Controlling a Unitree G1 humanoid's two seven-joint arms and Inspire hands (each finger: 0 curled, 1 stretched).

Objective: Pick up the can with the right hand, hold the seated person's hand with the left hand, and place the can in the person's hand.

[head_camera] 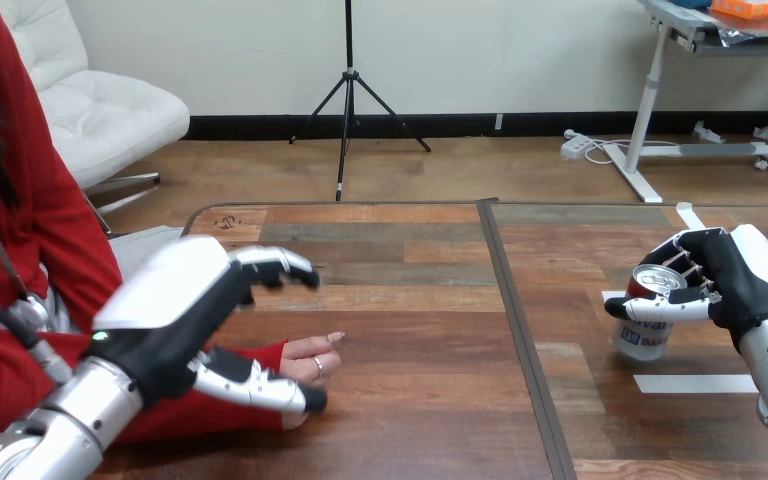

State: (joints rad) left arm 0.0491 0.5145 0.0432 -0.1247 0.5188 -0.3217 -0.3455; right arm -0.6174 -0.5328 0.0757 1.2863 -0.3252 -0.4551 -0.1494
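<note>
Across one brown wooden plank table [410, 330], the robot's black-and-white left hand [175, 310] hovers over the one person's hand [312, 357], red-sleeved, with fingers bent and partly open and thumb hiding the wrist; whether they touch is unclear. At right, the black-and-white right hand [735, 275], its forearm cut off by the edge, curls its fingers and thumb round one upright red-and-white drink can [648, 335], covering its middle.
</note>
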